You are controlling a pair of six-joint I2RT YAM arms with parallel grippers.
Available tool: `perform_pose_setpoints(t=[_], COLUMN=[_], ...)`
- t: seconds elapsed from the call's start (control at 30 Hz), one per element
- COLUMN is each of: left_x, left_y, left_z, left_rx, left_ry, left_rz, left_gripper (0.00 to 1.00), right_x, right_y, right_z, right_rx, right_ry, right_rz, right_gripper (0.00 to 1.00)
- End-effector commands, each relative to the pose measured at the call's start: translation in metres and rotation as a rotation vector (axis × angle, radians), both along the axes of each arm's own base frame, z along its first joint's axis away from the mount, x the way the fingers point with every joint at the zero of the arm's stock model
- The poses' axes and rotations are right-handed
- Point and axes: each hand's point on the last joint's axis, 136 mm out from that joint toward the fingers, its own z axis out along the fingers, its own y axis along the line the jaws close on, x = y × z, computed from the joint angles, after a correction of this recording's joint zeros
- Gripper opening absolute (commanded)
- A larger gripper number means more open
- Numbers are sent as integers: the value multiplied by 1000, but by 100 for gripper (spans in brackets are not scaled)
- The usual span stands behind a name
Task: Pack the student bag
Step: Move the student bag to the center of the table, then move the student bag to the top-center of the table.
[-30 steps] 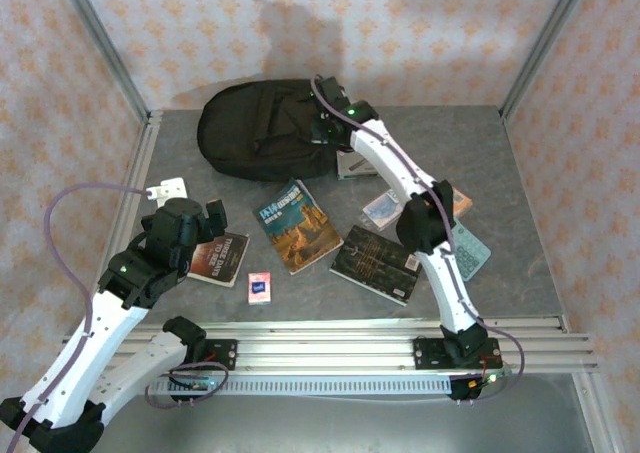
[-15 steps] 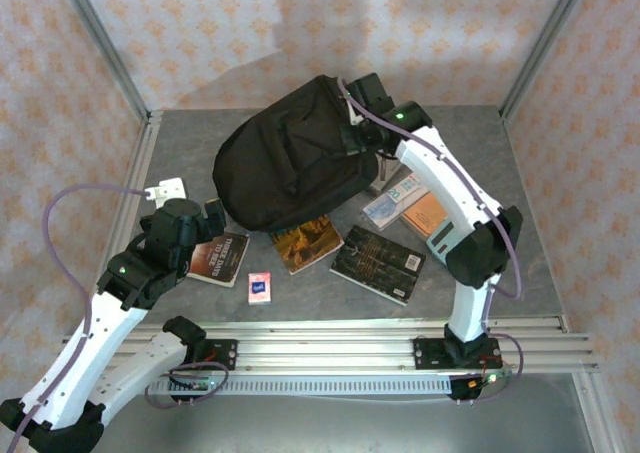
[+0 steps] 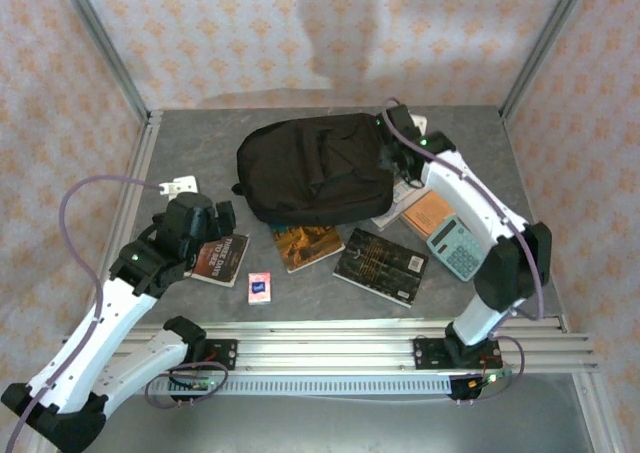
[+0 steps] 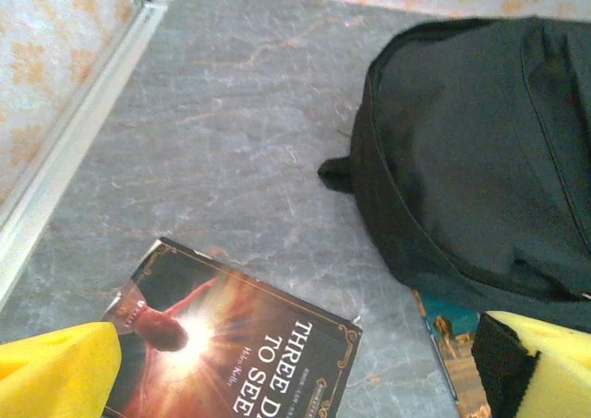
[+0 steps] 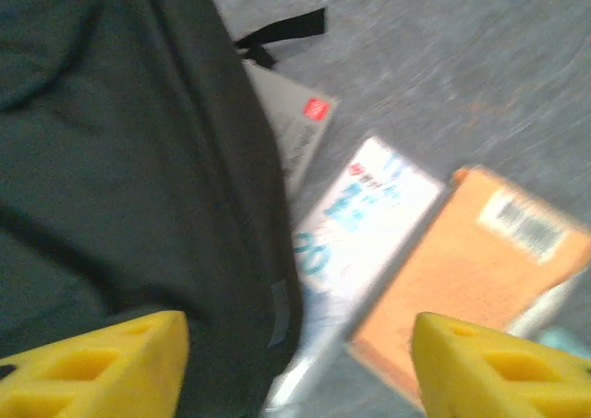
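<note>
The right gripper (image 5: 295, 372) hangs with its yellow foam pads (image 5: 92, 363) spread well apart and nothing gripped. Under the gap lie the right edge of the large black soft fabric backpack (image 3: 315, 168) and a white booklet with blue print (image 5: 355, 215); an orange book (image 5: 462, 270) lies just beside the booklet, and a grey booklet with a red mark (image 5: 300, 132) pokes out from under the backpack's side. A teal calculator (image 3: 455, 245) sits near the orange book.

The left gripper (image 4: 295, 381) is opened wide too, with nothing in it (only the pad tips show at the frame's bottom corners); it hovers over a dark paperback with a red glowing cover (image 4: 240, 353).

The backpack lies flat in the far middle of the grey stone-patterned table (image 3: 200, 143). Bare table runs behind it to the far wall and to its left up to the aluminium edge rail (image 4: 74, 160). The near side is crowded: a tan-and-teal illustrated book (image 3: 308, 245) has its far end hidden under the backpack's near edge, a black paperback (image 3: 380, 263) lies to the right of that book, and a small pink-red card (image 3: 260, 287) sits nearer the front.
</note>
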Motion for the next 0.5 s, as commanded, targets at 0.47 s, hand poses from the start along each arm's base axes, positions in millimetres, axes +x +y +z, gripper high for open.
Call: perform_pose_setpoints(t=[0.47], left_x=[1], left_y=[-3], left_z=[-3], left_rx=[-20], left_ry=[15], left_rz=[3], left_gripper=[100], right_x=[-24], right_y=[174], right_z=[-117], right_rx=[735], right_ry=[260], right_rz=[-433], right_gripper=[72])
